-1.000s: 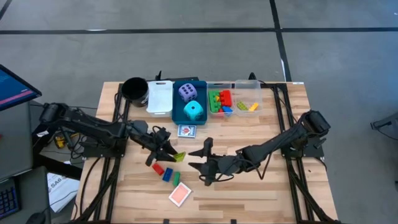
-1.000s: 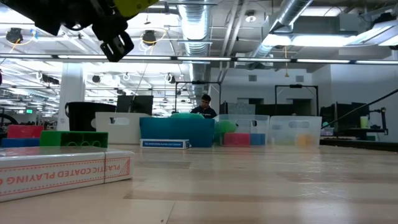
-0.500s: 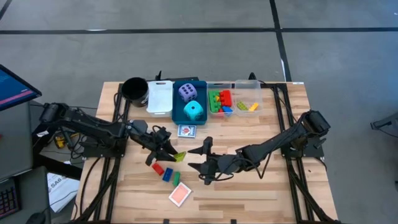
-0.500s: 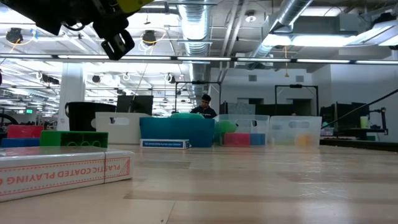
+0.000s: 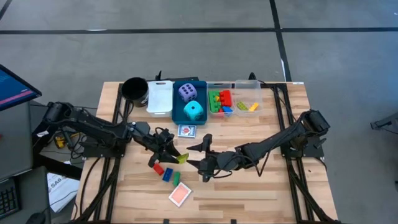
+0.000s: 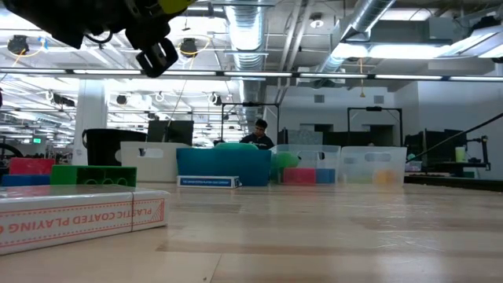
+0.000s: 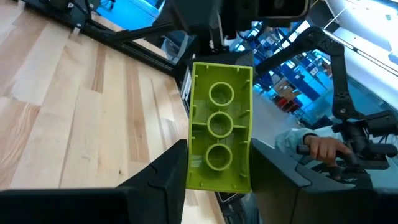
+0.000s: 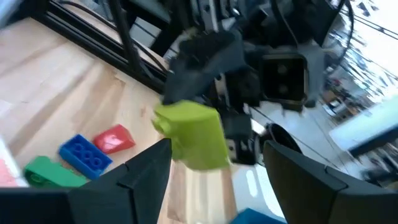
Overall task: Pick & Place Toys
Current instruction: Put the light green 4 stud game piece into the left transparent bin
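Already much of the sorting looked done: the purple die [image 5: 186, 92] and the cyan die [image 5: 193, 111] sat in the blue bin [image 5: 176, 106], and a heap of coloured bricks [image 5: 220, 102] filled the clear bin [image 5: 234, 84] beside it. Left on the desk [image 5: 261, 186] were a red brick [image 5: 158, 168], a blue brick [image 5: 167, 173], a green brick [image 5: 175, 179], a card pack [image 5: 180, 195] near the front edge and another pack [image 5: 186, 131] just before the bins. The left hand [image 7: 217, 177] was clamped on a lime brick [image 7: 219, 134], held above the middle of the desk, while the right hand [image 5: 198, 160] waited close by with its fingers spread, empty (a handover seemed likely). The low view cut off most of the left arm, and the right wrist view was too smeared to read the lime brick's studs. Which bricks lay deepest in the clear bin could not be made out.
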Tool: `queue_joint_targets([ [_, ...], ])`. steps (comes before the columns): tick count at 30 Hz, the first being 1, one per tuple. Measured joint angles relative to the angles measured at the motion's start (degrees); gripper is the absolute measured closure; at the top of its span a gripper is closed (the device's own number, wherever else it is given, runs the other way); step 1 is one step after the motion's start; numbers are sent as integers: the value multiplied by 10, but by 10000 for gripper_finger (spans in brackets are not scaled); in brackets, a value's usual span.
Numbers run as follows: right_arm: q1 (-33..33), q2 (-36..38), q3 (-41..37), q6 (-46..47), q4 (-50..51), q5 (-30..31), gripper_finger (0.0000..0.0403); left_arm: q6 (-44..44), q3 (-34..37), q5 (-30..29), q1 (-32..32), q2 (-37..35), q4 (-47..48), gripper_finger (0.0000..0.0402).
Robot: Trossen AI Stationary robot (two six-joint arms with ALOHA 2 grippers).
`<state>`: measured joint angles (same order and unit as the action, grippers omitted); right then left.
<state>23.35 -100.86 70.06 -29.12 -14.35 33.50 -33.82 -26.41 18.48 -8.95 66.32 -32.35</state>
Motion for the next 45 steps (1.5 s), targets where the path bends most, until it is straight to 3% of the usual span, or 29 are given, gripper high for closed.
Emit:
queue_joint_targets([
  [13, -3, 0, 0, 2, -4, -83, 152, -11, -5, 0, 0, 38, -48, 264],
  [31, -7, 1, 0, 2, -11, -84, 158, -7, -31, 2, 4, 38, -46, 264],
  [37, -7, 1, 0, 2, -12, -83, 190, -7, -31, -1, 4, 38, -45, 264],
  [45, -6, 1, 0, 1, -8, -85, 265, -9, -31, 6, 3, 37, -44, 264],
])
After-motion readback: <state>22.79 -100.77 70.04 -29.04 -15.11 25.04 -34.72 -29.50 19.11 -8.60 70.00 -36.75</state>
